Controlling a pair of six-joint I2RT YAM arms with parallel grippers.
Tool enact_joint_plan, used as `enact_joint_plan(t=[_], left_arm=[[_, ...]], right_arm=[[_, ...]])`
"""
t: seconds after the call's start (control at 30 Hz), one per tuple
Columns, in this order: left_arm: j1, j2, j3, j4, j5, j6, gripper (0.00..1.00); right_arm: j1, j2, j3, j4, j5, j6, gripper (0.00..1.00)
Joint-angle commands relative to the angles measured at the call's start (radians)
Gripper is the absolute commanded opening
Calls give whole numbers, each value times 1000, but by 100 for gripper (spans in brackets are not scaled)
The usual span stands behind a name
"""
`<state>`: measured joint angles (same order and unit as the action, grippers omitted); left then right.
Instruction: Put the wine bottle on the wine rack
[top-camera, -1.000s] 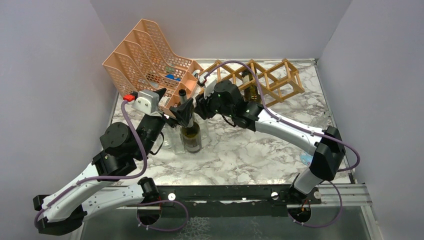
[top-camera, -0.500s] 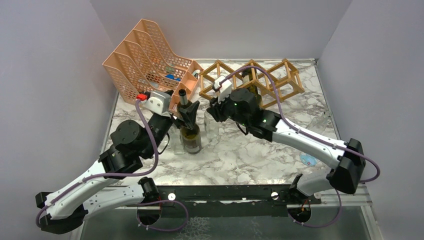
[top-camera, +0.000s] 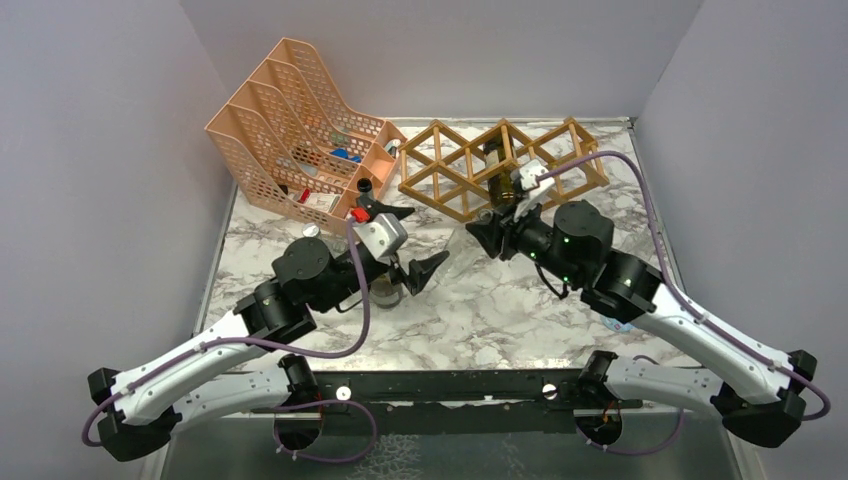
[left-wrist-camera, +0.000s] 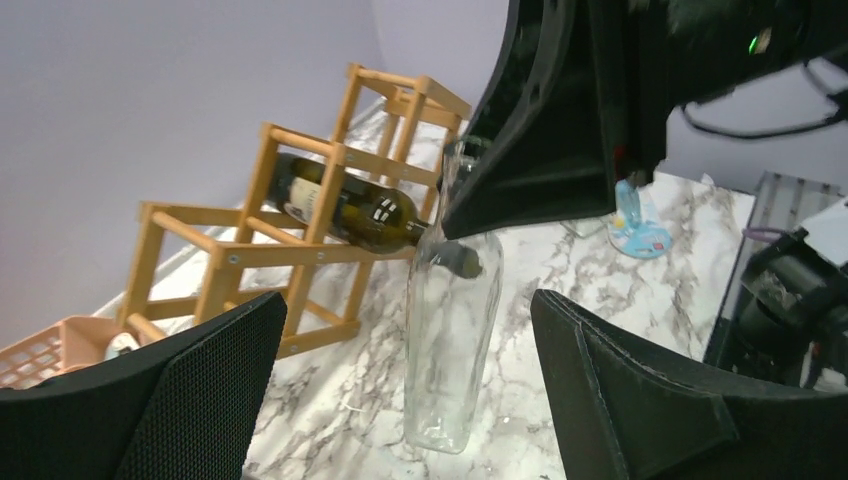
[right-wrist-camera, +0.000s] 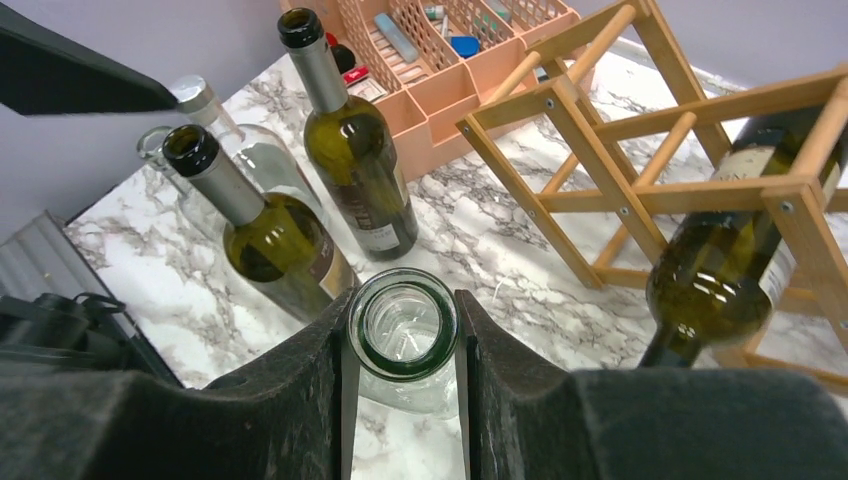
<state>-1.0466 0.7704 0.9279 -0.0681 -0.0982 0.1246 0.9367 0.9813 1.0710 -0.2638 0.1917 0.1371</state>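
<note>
The table (top-camera: 500, 310) is carrying the rack (top-camera: 440, 172), which is already cradling one green bottle (left-wrist-camera: 350, 212). The right gripper (right-wrist-camera: 403, 320), jaws now clamping the neck of the clear bottle (left-wrist-camera: 448, 350), has been drawing it away from the standing bottles (right-wrist-camera: 350, 150) to near the rack, so handing it to the left gripper looks next. The left gripper (top-camera: 415, 242) is hanging wide open, empty.
</note>
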Motion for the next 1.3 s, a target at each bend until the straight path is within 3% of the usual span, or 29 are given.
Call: enact_joint_plan(t=[0.0,0.27,0.5,0.9,1.1,1.27], left_arm=[[4,45,-69,114,113,-43,99],[4,215,-94,213,208,-163,99],[4,316,-122,270,324,-142,99],[4,373,-202,377,272,-91,98],[4,398,-208,393,374,-60,95],[4,419,-202,412,374,-8,91]], right_arm=[[7,-85,13,-75,31,62,4],[6,-111,152,-310,86,233,1],[7,-145,165,-311,66,262,1],[7,-187,172,-275,-10,262,1],[7,-198,174,-276,-35,276,1],[7,-203,174,-276,-65,286,1]])
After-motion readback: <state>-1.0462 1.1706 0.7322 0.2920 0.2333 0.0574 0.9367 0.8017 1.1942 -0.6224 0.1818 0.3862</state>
